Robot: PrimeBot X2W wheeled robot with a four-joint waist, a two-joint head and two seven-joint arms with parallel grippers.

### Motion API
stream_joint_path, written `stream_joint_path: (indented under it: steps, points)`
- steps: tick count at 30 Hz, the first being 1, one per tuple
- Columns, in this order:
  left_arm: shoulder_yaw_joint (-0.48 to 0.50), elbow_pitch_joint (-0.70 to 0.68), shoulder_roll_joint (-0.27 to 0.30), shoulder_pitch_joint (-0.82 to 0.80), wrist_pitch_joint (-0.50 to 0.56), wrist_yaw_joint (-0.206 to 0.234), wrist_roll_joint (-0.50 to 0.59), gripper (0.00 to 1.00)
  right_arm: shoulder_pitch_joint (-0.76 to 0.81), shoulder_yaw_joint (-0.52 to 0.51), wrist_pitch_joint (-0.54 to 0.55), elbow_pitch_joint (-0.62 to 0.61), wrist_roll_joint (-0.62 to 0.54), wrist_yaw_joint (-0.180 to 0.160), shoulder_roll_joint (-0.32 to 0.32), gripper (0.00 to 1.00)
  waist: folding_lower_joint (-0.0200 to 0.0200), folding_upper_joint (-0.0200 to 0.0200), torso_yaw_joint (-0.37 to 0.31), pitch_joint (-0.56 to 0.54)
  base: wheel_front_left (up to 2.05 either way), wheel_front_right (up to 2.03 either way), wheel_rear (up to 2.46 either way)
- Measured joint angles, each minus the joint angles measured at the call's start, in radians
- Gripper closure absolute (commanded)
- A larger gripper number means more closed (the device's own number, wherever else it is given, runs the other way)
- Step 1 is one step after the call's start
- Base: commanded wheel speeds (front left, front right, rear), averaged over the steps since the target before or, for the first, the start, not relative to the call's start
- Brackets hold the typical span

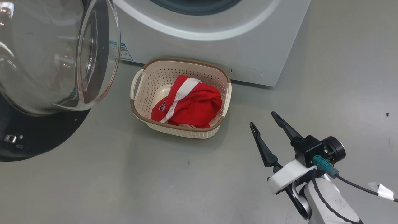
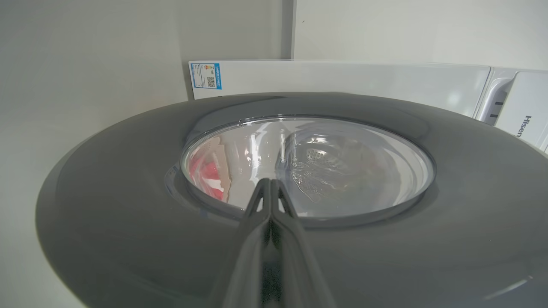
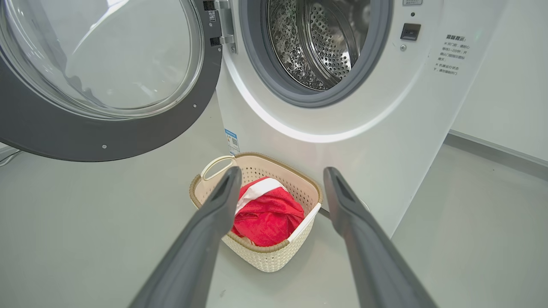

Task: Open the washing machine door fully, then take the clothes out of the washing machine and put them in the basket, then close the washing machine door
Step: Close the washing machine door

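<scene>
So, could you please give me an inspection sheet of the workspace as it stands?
Surface: grey floor, lightly scuffed.
Job's things: washing machine door swung open to the left; drum of the washing machine shows no clothes where visible; red jersey lies in the basket in front of the machine.
Clutter: small dark speck on the floor, far right.
Grippers: left gripper shut, pointing at the door's glass; right gripper open, empty, right of the basket.
Cables: black cable with teal plug at the right wrist.
Surroundings: white wall with grey skirting.
</scene>
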Motion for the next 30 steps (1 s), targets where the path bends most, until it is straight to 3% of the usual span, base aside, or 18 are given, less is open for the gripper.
stream_joint_path:
  steps: [7, 17, 30]
  points:
    - [-0.013, -0.008, -0.007, 0.024, 0.109, -0.026, -0.013, 1.0, 0.001, 0.002, 0.0, -0.001, 0.003, 0.0, 0.004, 0.0, 0.0, 0.0, 0.006, -0.026, 0.0, 0.0, 0.0]
    - [-0.02, -0.049, -0.062, 0.041, 0.266, -0.044, -0.064, 1.0, 0.016, 0.005, 0.0, -0.003, 0.009, 0.0, 0.007, 0.0, 0.0, 0.0, 0.012, -0.041, 0.0, 0.0, 0.0]
    - [-0.025, -0.142, -0.135, 0.098, 0.374, -0.052, -0.116, 1.0, 0.019, 0.007, 0.0, -0.01, 0.026, -0.001, 0.011, 0.0, 0.0, 0.0, 0.01, -0.045, 0.0, 0.0, 0.0]
